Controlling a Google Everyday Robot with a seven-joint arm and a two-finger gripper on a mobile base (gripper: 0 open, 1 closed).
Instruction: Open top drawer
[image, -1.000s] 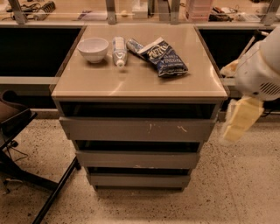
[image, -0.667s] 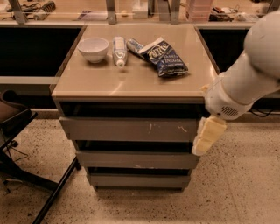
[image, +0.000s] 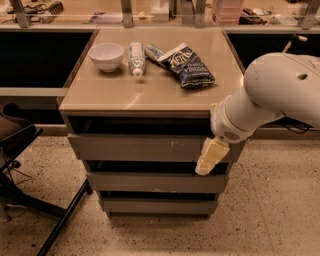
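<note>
The top drawer is a wide grey handleless front just under the tan cabinet top, with small white scratches right of centre. A dark gap shows above it, and it sits slightly forward of the cabinet body. My gripper, cream-coloured, hangs from the white arm that comes in from the right. It points down and left in front of the drawer's right end, its tip over the gap below the drawer front. It holds nothing that I can see.
On the cabinet top lie a white bowl, a clear bottle on its side and a blue snack bag. Two narrower grey drawer fronts sit below. A dark chair base stands at the left on the speckled floor.
The arm has swung left and inward. The gripper moved from beside the cabinet's right edge to in front of the top drawer's right end. The drawer has not moved.
</note>
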